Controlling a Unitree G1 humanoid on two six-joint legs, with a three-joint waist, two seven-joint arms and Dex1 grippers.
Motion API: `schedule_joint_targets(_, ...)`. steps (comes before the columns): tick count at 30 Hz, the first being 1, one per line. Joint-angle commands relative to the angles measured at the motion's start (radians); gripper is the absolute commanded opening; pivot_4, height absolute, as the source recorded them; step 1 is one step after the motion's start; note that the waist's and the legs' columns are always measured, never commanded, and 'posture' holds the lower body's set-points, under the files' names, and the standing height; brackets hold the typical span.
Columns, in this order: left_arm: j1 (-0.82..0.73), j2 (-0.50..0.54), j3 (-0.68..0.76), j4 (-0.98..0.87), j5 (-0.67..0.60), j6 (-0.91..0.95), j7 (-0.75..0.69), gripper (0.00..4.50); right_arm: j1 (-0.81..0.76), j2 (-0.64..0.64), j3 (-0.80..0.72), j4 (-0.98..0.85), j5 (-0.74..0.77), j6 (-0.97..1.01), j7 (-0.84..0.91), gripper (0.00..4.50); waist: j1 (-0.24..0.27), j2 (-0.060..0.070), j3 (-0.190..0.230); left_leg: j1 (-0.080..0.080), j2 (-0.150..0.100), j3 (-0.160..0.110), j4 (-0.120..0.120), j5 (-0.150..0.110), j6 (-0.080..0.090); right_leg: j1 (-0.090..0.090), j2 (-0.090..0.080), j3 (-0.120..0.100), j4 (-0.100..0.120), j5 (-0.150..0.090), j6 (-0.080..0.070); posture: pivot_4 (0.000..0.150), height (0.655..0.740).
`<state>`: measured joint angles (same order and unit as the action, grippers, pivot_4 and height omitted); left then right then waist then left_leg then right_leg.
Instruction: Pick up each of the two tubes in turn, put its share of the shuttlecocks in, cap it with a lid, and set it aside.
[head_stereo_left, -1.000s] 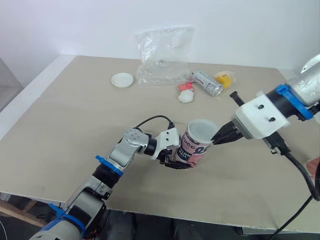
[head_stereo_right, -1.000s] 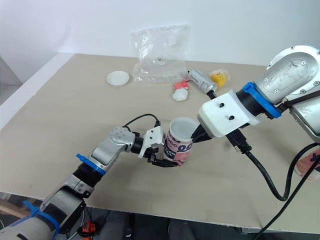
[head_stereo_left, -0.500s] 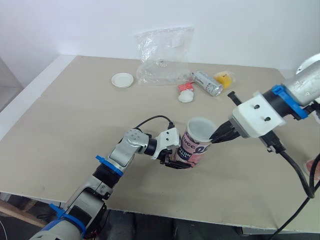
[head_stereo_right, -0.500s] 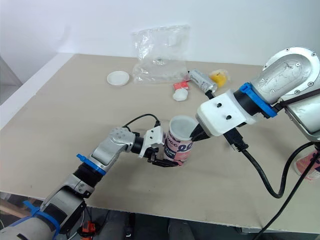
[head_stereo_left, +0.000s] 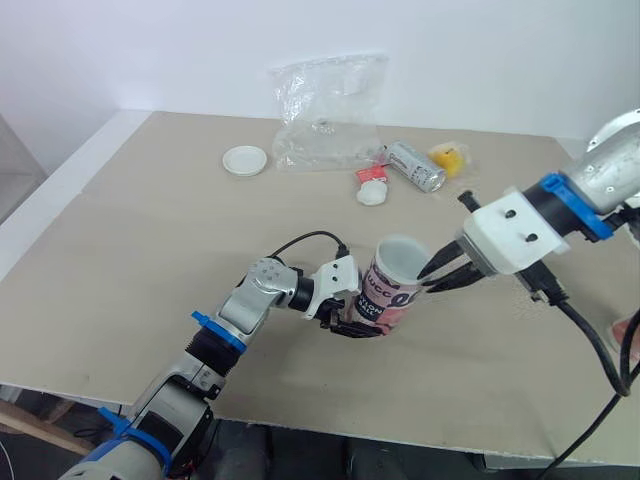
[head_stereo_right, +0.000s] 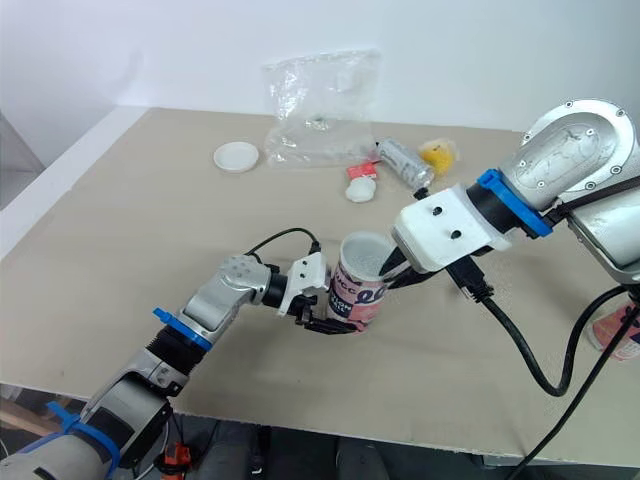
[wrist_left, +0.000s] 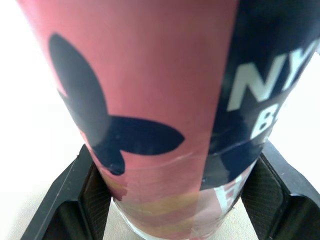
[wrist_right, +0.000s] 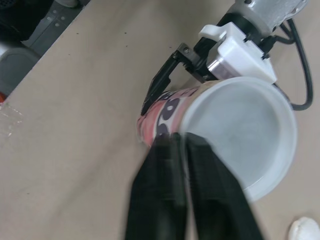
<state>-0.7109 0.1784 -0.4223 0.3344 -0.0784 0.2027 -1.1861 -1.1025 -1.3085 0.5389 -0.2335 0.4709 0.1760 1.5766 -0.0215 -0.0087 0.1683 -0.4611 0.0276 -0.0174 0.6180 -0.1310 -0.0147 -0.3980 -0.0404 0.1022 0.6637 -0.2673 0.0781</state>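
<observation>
The left pincer (head_stereo_left: 355, 328) is clamped round the lower end of the pink printed tube (head_stereo_left: 395, 285). It holds the tube tilted over the middle of the worktop (head_stereo_left: 150, 230), with the open mouth facing the right arm. The left wrist view shows a black finger pressed to each side of the tube wall.

The right pincer (head_stereo_left: 432, 278) sits at the rim of that mouth. Its fingers are slightly apart, and nothing can be seen between them. The right wrist view looks into the tube, whose inside reads pale, and no shuttlecock can be made out there.

Judging by this, the task is past midway. The second tube is picked up and loading is under way or just finishing. It is uncapped and not yet set aside.

A white lid (head_stereo_left: 245, 160) lies well apart at the far side of the worktop, beside a clear plastic bag (head_stereo_left: 325, 110). Near the bag lie three things:
- a silvery can (head_stereo_left: 415, 166) on its side
- a small white and red item (head_stereo_left: 371, 186)
- a yellow object (head_stereo_left: 448, 157)

All three are untouched; capping this tube and setting it aside look still to do.
</observation>
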Motion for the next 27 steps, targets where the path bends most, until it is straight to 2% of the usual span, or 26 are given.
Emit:
schedule_joint_targets(1, 0.019, 0.006, -0.022, 0.028, 0.020, 0.023, 0.007, 3.23, -0.001, -0.005, -0.027, -0.002, 0.001, -0.010, 0.038, 2.48, 0.000, 0.000, 0.000, 0.000, 0.000, 0.000, 0.000, 0.000, 0.000, 0.000, 0.000, 0.000, 0.000, 0.000, 0.000, 0.150, 0.7400)
schedule_joint_targets(2, 0.018, 0.006, -0.022, 0.029, 0.020, 0.023, 0.007, 3.23, 0.000, -0.004, -0.030, 0.000, 0.000, -0.007, 0.038, 2.85, 0.000, 0.000, 0.000, 0.000, 0.000, 0.000, 0.000, 0.000, 0.000, 0.000, 0.000, 0.000, 0.000, 0.000, 0.000, 0.150, 0.7400)
schedule_joint_targets(4, 0.017, 0.006, -0.022, 0.029, 0.020, 0.024, 0.006, 3.23, 0.002, 0.006, -0.046, 0.006, 0.011, 0.013, 0.038, 2.85, 0.000, 0.000, 0.000, 0.000, 0.000, 0.000, 0.000, 0.000, 0.000, 0.000, 0.000, 0.000, 0.000, 0.000, 0.000, 0.150, 0.7400)
schedule_joint_targets(8, 0.016, 0.007, -0.021, 0.030, 0.021, 0.024, 0.006, 3.23, 0.001, 0.052, -0.140, 0.016, 0.131, 0.205, 0.028, 2.85, 0.000, 0.000, 0.000, 0.000, 0.000, 0.000, 0.000, 0.000, 0.000, 0.000, 0.000, 0.000, 0.000, 0.000, 0.000, 0.150, 0.7400)
schedule_joint_targets(12, 0.017, 0.010, -0.019, 0.031, 0.021, 0.023, 0.008, 3.23, 0.018, 0.111, -0.271, 0.064, 0.245, 0.440, -0.064, 2.85, 0.000, 0.000, 0.000, 0.000, 0.000, -0.001, 0.000, 0.000, 0.000, 0.001, 0.000, 0.000, 0.001, 0.004, -0.006, 0.150, 0.7400)
schedule_joint_targets(16, 0.018, 0.015, -0.017, 0.029, 0.021, 0.022, 0.006, 3.23, 0.119, 0.154, -0.399, 0.084, 0.289, 0.553, -0.174, 2.85, 0.000, -0.002, -0.001, 0.000, 0.000, -0.001, 0.000, 0.000, 0.000, 0.001, 0.000, -0.001, 0.000, 0.004, -0.007, 0.150, 0.7400)
schedule_joint_targets(20, 0.018, 0.017, -0.017, 0.027, 0.023, 0.022, 0.004, 3.23, 0.223, 0.207, -0.481, 0.037, 0.292, 0.601, -0.287, 1.77, 0.000, -0.001, -0.001, 0.000, 0.001, -0.001, 0.000, 0.000, 0.000, 0.000, 0.001, -0.001, 0.002, 0.004, -0.006, 0.150, 0.7400)
schedule_joint_targets(23, 0.017, 0.018, -0.018, 0.027, 0.023, 0.022, 0.002, 3.23, 0.282, 0.226, -0.506, -0.010, 0.285, 0.622, -0.327, 0.15, 0.000, -0.002, -0.001, 0.000, 0.001, -0.002, 0.000, 0.000, 0.001, 0.001, 0.002, -0.001, 0.002, 0.003, -0.005, 0.150, 0.7400)
schedule_joint_targets(27, 0.016, 0.016, -0.020, 0.029, 0.024, 0.020, 0.001, 3.23, 0.321, 0.236, -0.500, -0.042, 0.256, 0.615, -0.337, 0.05, 0.000, -0.001, -0.001, 0.000, 0.001, -0.001, 0.000, 0.001, 0.001, 0.000, 0.002, -0.001, 0.002, 0.003, -0.003, 0.150, 0.7400)
